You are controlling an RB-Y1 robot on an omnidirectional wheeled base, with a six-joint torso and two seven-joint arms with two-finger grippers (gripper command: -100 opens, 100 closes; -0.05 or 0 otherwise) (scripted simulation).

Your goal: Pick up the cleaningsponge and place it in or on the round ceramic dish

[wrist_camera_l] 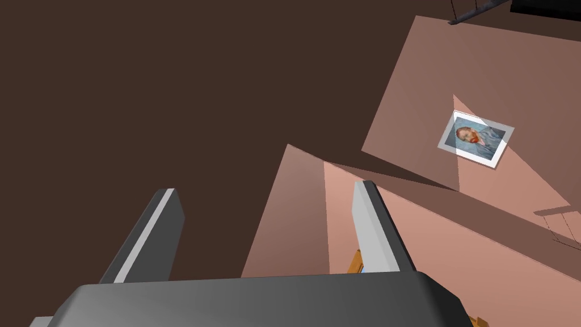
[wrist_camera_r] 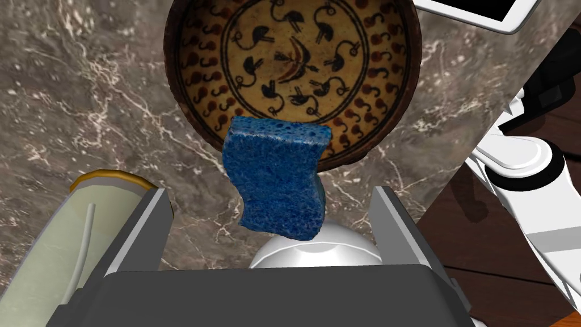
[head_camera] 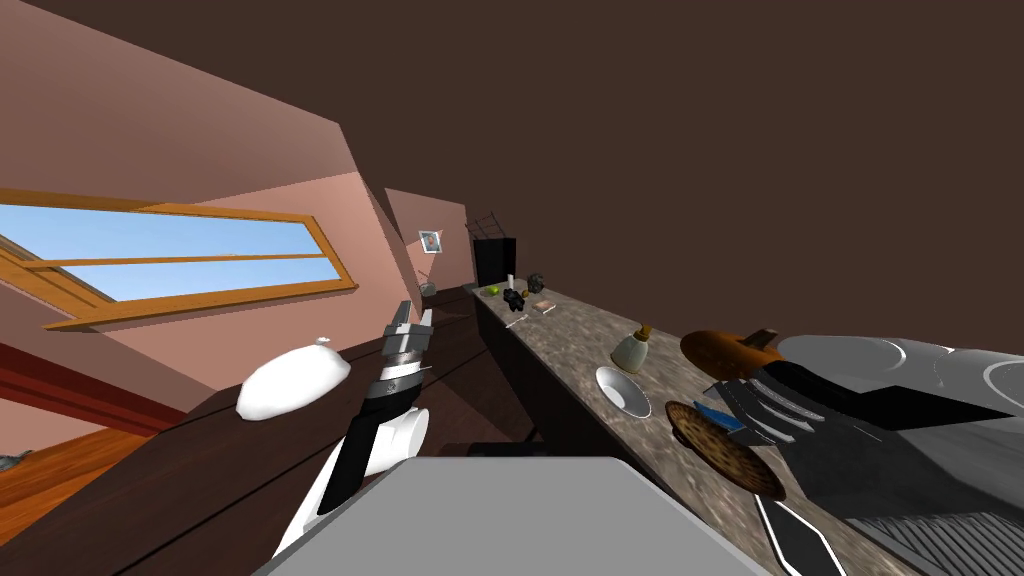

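Marble counter [wrist_camera_r: 85,85]: blue sponge [wrist_camera_r: 278,176] overlaps the patterned dish [wrist_camera_r: 255,34], loose within the spread right hand [wrist_camera_r: 272,192]; left hand [wrist_camera_l: 265,188] spread too

Pink walls [head_camera: 150,130], wood-framed window [head_camera: 180,245], long marble counter [head_camera: 580,340].

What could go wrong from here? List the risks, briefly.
1. The blue sponge is free between the right gripper's open fingers, with only its far end over the patterned dish's rim; it may slide onto the marble counter.
2. The white bowl and the pale bottle lie close to the gripper; pulling back could knock them.
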